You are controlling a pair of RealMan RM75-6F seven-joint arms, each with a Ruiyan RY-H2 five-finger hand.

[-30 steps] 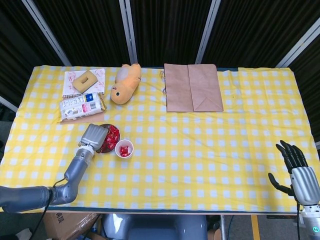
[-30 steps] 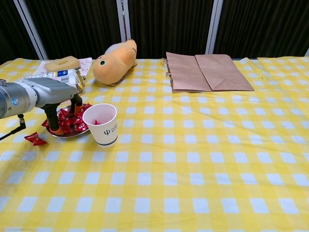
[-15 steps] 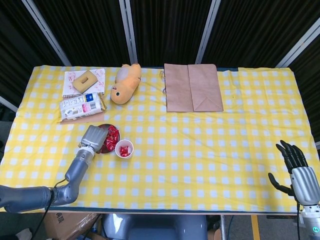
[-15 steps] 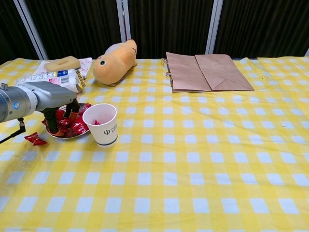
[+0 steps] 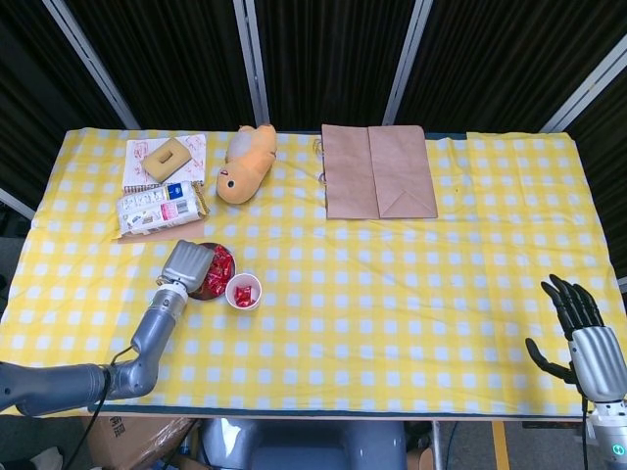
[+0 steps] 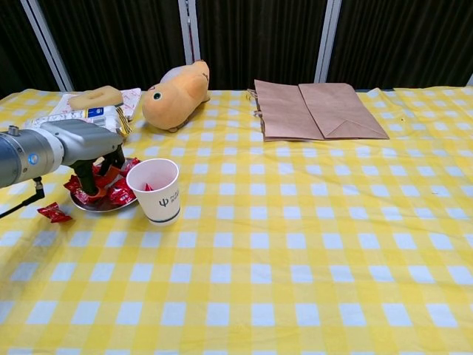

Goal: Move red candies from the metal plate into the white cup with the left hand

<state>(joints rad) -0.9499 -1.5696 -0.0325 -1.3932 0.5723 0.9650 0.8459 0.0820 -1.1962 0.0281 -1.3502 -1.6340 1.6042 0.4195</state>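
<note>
A metal plate (image 5: 202, 296) (image 6: 97, 208) heaped with red candies (image 5: 221, 262) (image 6: 119, 194) lies near the table's left front. Just right of it stands the white cup (image 5: 243, 291) (image 6: 158, 190), with a few red candies inside. My left hand (image 5: 184, 265) (image 6: 80, 144) is down at the plate's left part with its fingers curled down, and a red candy (image 6: 99, 178) shows pinched at its fingertips. One loose red candy (image 6: 53, 213) lies on the cloth left of the plate. My right hand (image 5: 578, 325) rests open at the table's far right front corner, holding nothing.
At the back left are a plush toy (image 5: 245, 164) (image 6: 177, 87), a milk packet (image 5: 157, 208) and a bun on paper (image 5: 167, 160). A flat brown paper bag (image 5: 377, 171) (image 6: 318, 109) lies at the back centre. The yellow checked cloth covers the table.
The left hand's fingers were down among the candies on the plate. They have curled in and the hand has stayed down at the plate. The right hand has not moved.
</note>
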